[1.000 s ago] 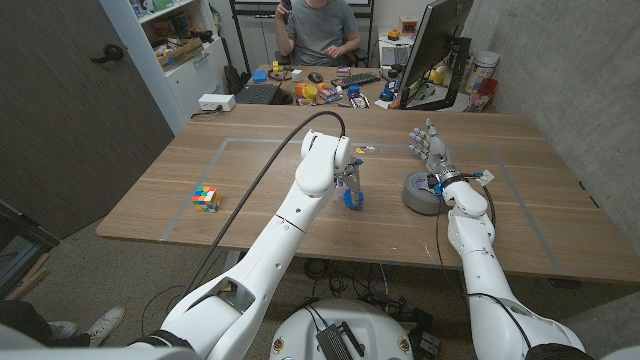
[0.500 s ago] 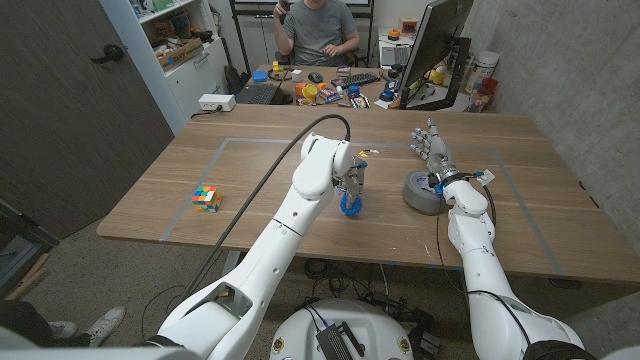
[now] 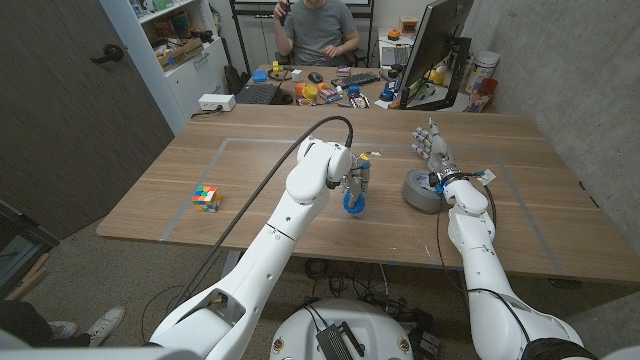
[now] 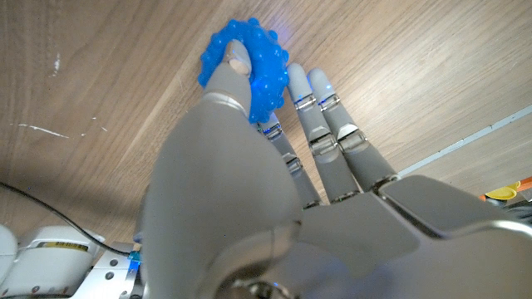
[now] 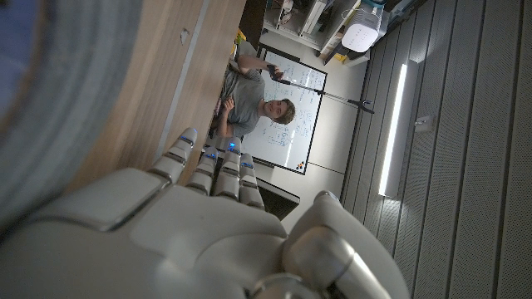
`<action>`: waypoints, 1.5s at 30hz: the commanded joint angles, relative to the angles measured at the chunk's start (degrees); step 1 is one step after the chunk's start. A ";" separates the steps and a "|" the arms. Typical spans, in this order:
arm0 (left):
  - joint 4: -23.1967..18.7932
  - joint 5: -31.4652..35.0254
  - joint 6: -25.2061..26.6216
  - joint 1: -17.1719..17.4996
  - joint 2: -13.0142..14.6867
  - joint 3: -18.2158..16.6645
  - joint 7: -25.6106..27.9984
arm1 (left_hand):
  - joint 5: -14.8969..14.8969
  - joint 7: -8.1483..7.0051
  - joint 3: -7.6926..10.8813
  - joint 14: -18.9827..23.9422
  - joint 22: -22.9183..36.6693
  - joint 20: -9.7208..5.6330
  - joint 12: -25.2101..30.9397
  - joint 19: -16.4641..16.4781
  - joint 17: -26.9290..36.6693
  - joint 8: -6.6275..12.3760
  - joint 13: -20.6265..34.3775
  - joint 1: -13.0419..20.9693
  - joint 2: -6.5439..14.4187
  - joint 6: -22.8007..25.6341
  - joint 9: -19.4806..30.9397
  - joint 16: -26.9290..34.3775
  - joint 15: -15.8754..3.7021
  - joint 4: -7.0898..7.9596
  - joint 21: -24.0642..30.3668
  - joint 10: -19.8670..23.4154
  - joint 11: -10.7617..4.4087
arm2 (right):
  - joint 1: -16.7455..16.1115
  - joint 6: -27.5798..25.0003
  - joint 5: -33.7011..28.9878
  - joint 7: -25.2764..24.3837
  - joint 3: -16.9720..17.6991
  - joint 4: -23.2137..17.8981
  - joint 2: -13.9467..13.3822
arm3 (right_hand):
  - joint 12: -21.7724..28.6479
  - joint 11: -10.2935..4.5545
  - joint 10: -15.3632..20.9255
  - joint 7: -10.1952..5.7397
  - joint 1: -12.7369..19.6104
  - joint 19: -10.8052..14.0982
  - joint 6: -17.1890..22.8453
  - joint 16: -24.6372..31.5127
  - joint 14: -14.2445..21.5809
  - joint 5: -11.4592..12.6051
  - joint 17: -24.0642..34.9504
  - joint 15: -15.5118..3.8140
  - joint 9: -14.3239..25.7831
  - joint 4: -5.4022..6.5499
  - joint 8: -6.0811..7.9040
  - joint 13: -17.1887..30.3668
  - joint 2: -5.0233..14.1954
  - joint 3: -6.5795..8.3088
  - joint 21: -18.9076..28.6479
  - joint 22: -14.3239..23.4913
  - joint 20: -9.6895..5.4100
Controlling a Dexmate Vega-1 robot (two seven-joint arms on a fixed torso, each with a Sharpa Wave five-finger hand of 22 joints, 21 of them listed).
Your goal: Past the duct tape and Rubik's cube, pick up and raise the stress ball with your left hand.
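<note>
The blue knobbly stress ball is near the table's middle, and my left hand grips it from above between thumb and fingers. The ball is at or just above the wood; I cannot tell whether it touches. The grey duct tape roll lies to the right of the ball and shows as a blurred grey mass close to the right wrist camera. My right hand is held out level just behind the roll, fingers apart, holding nothing. The Rubik's cube sits far to the left.
Tape lines mark a rectangle on the wooden table. A person sits at a cluttered desk behind the far edge, with a monitor at the back right. A white power strip lies at the far left corner.
My left wrist has swung a little towards the left and near side, and the fingers have closed tighter round the ball. The ball has stayed almost in place. The right hand has not moved.
</note>
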 commanded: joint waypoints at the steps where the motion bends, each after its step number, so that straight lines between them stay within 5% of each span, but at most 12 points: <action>1: -2.03 0.87 0.78 0.01 -0.67 -0.84 2.59 | 0.35 1.09 0.90 8.02 0.20 -3.23 -0.02 -0.22 2.36 0.25 15.49 4.08 3.47 2.07 7.29 0.09 -11.06 1.26 0.66 11.64 -1.84 | 0.16 0.35 -0.22 0.09 0.09 0.27 -0.11 | 0.07 -0.15 -0.18 -0.09 0.44 -0.05 -0.19 -0.14 -0.30 0.37 0.29 -0.33 0.18 -0.14 0.24 0.23 0.77 0.11 -0.15 0.14 -0.23; 14: -9.36 3.30 2.66 -0.51 -2.93 -2.08 4.23 | 0.73 1.12 0.92 8.46 0.49 -2.93 -0.38 -1.54 3.39 2.06 14.90 3.71 3.18 5.33 8.23 -0.61 -11.06 1.72 1.42 12.67 -1.94 | -0.34 0.85 -0.26 -0.01 -0.22 -0.64 0.01 | 0.12 -0.21 -0.16 -0.08 0.42 -0.67 -0.20 -0.13 -0.46 0.37 0.29 -0.29 0.17 -0.16 0.28 0.24 0.79 0.12 -0.35 0.13 -0.29; 18: -11.34 2.22 4.07 -1.01 -5.44 -3.55 3.07 | 0.80 1.42 0.94 8.53 0.50 -2.86 -0.40 -1.70 3.57 2.09 14.89 3.64 3.07 5.24 8.38 -0.75 -11.05 1.77 1.56 12.88 -1.96 | -0.43 1.39 -0.19 0.06 -0.33 -0.51 -0.04 | 0.10 -0.03 -0.23 -0.08 0.41 -0.89 -0.16 -0.18 -0.63 0.37 0.29 -0.24 0.17 -0.16 0.30 0.24 0.79 0.12 -0.40 0.13 -0.33; 24: -13.48 1.89 4.23 -2.74 -6.98 -4.32 2.36 | 1.10 2.24 1.15 8.66 0.46 -2.55 -0.74 -1.67 3.95 1.52 14.45 3.58 3.06 5.76 7.32 -1.13 -11.04 1.89 1.97 13.25 -2.02 | -0.71 1.36 0.00 0.58 -0.60 -1.00 -0.17 | 0.11 0.04 -0.24 -0.06 0.41 -1.00 -0.20 -0.20 -0.75 0.37 0.28 -0.28 0.17 -0.17 0.29 0.24 0.80 0.12 -0.42 0.13 -0.33; 27: -14.19 3.13 4.57 -4.00 -7.82 -3.96 0.74 | 1.22 2.38 1.25 8.84 0.41 -2.42 -0.93 -1.63 4.19 1.16 14.13 3.60 2.88 6.20 6.58 -1.34 -11.03 1.87 2.25 13.65 -2.02 | -1.00 0.49 0.02 0.50 -0.68 -1.90 -0.03 | 0.06 -0.02 -0.40 -0.04 0.41 -0.99 -0.30 -0.22 -0.92 0.36 0.28 -0.25 0.17 -0.19 0.26 0.24 0.78 0.12 -0.38 0.12 0.83; 45: -19.96 13.68 4.42 -7.05 -10.44 -1.41 -4.96 | 1.40 2.17 1.58 9.27 0.20 -2.16 -1.16 -2.11 4.86 0.22 14.26 3.49 2.86 6.12 5.37 -1.89 -11.03 2.03 2.66 13.71 -2.00 | -0.97 1.89 0.48 1.35 -0.95 -1.40 -0.64 | -0.04 -0.04 -0.80 -0.05 0.43 -1.17 -0.52 -0.27 -1.38 0.35 0.27 -0.03 0.17 -0.24 0.23 0.23 0.74 0.12 -0.36 0.10 0.65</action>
